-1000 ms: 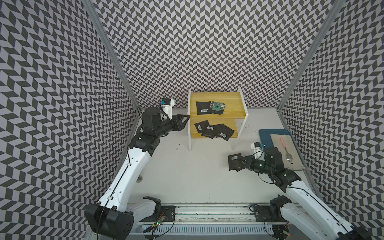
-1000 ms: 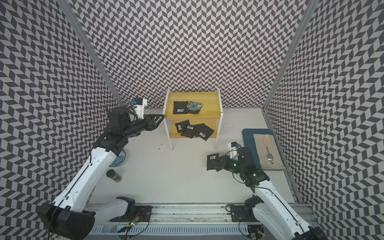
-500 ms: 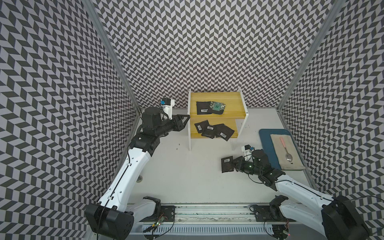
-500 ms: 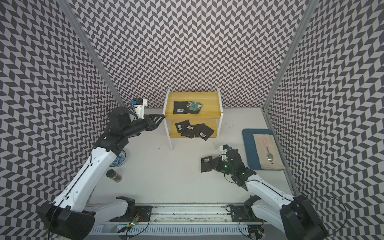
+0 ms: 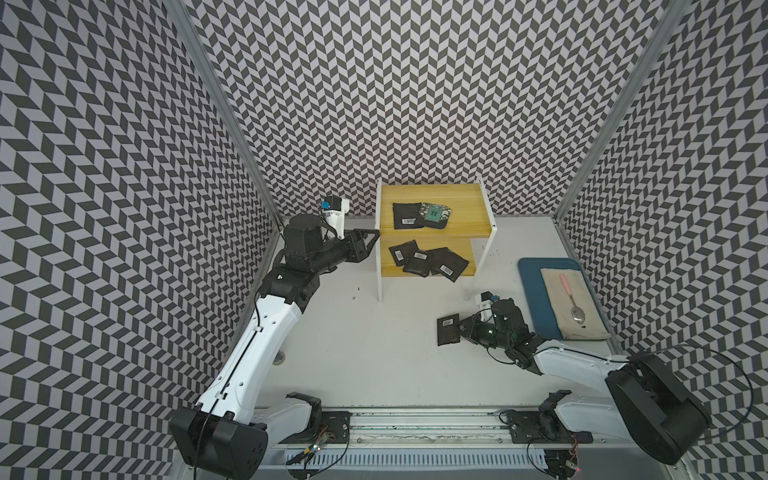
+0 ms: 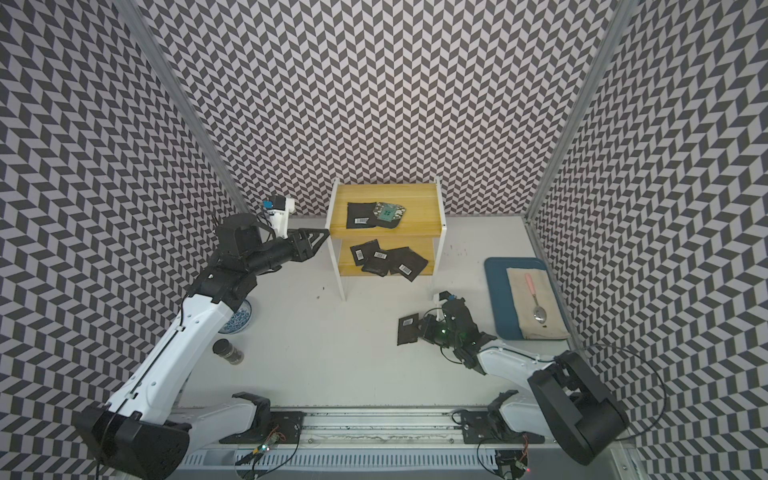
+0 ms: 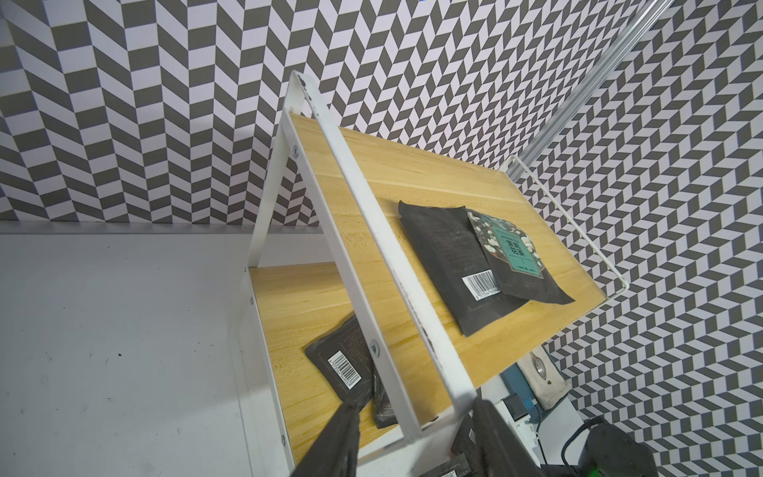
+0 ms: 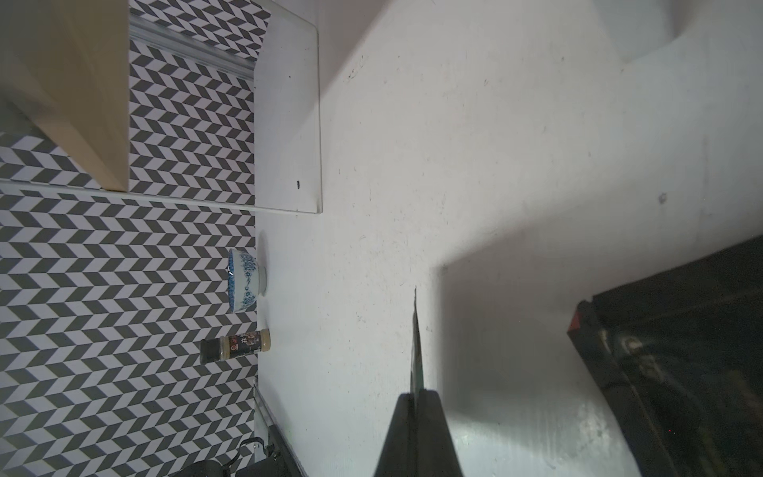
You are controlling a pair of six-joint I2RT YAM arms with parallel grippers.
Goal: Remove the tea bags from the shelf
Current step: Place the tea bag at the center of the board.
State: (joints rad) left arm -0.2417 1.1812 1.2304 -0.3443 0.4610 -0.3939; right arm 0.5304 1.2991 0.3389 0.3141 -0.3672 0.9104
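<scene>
The shelf (image 5: 436, 199) stands at the back middle. Its upper board holds a black tea bag (image 5: 405, 215) and a green-white patterned one (image 5: 434, 212). Four black tea bags (image 5: 428, 262) overlap on the lower board. My left gripper (image 5: 376, 232) is at the shelf's left side, open, its jaws astride the white frame's corner (image 7: 413, 417). My right gripper (image 5: 463, 330) is low over the table in front of the shelf's right leg, shut on another black tea bag (image 5: 448, 329). The right wrist view shows that bag edge-on (image 8: 416, 351).
A blue tray (image 5: 530, 291) with a cloth and a pink-handled spoon (image 5: 572, 297) lies along the right wall. A blue-white bowl (image 6: 239, 322) and a spice jar (image 6: 227, 352) stand by the left wall beside my left arm.
My right arm has carried its tea bag a little to the left and lower over the table. The left arm and the bags on the shelf have not moved.
</scene>
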